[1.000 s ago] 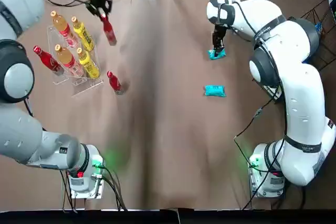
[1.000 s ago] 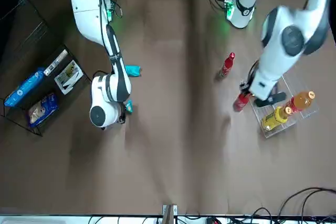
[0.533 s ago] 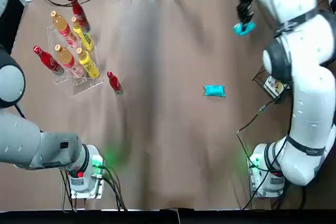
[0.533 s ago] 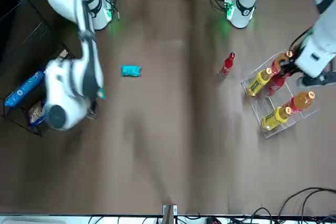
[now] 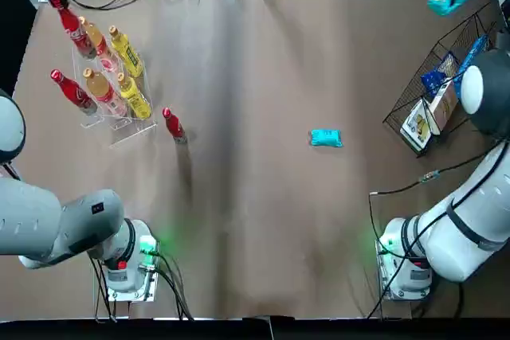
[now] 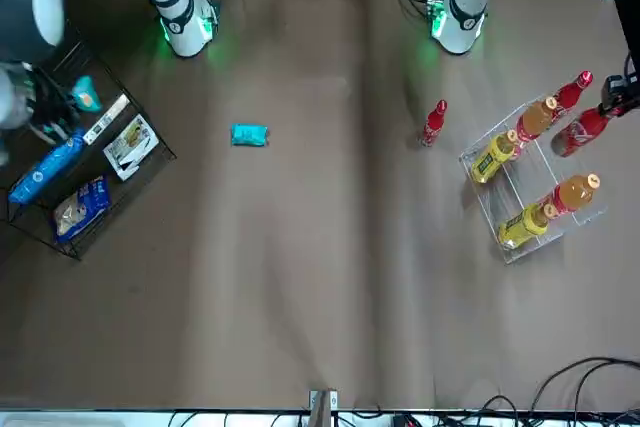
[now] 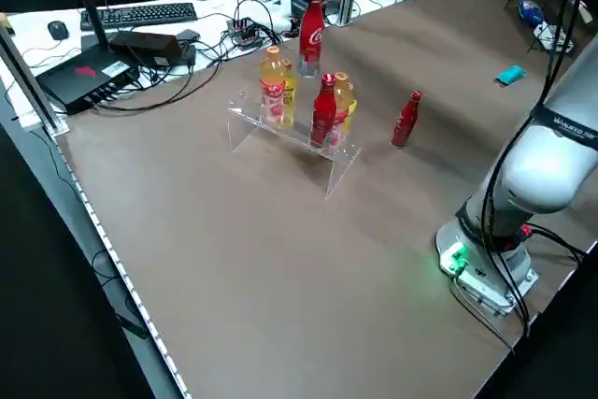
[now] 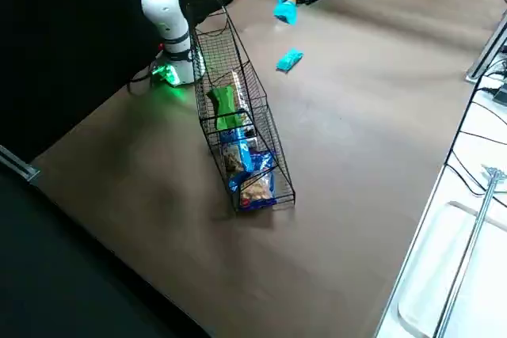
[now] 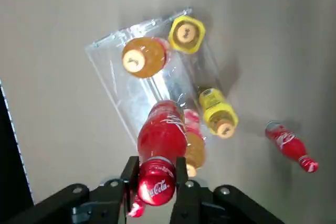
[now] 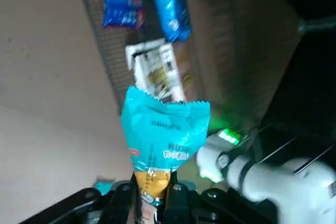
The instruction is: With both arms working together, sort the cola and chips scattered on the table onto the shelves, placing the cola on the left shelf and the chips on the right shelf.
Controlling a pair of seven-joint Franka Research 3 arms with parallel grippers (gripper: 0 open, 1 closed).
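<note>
In the left side view I have a cola (image 7: 311, 35) upright, cap up, pinched in my left gripper (image 9: 160, 166), the nearer arm; the clear rack (image 7: 344, 167), holding bottles, is lower in the frame. Top view, upper right: my right gripper (image 10: 156, 184) clamps a teal packet (image 10: 165, 124) near the mesh rack (image 5: 408, 95), holding bags and a green packet (image 8: 224, 106)

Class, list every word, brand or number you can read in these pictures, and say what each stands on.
"Coca-Cola": on the red bottle held in the left claw.
Too blurred or small to read: the teal packet, the yellow bottle, the blue bag and the white box.
</note>
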